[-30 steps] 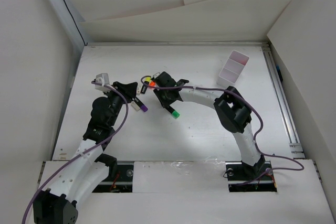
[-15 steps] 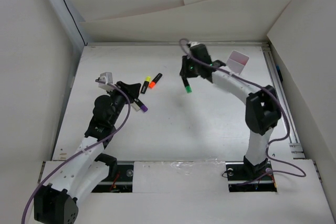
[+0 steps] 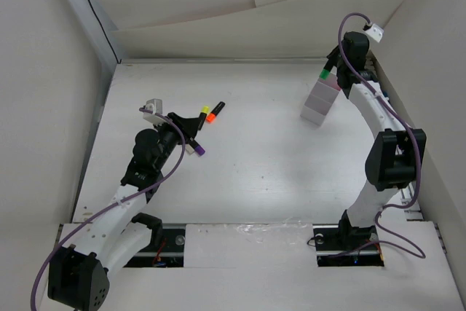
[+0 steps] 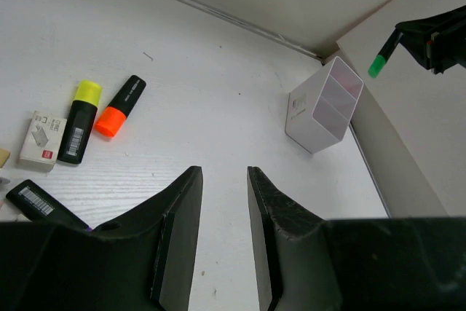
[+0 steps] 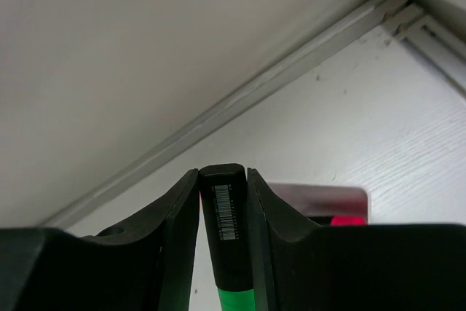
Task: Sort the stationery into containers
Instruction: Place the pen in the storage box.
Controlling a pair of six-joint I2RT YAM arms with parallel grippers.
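green-capped marker (image 3: 324, 74) now over tray (image 3: 318, 101), cap downward

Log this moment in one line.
right gripper: shut on green marker, over tray; left gripper: open, empty; loose: yellow marker, orange marker

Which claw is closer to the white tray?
Right. The right claw hangs just over the far end of the tray, holding a green-capped marker. The left claw is far off, beside the loose markers.

Place: robot lab test cell.
Enclosure: white board panels (image 3: 44, 143) from 9 through 12 to 3 o'clock.
Rig: left arm (image 3: 118, 205) and right arm (image 3: 377, 116), cabled, bolted at 6 o'clock onto white worktop (image 3: 269, 172).
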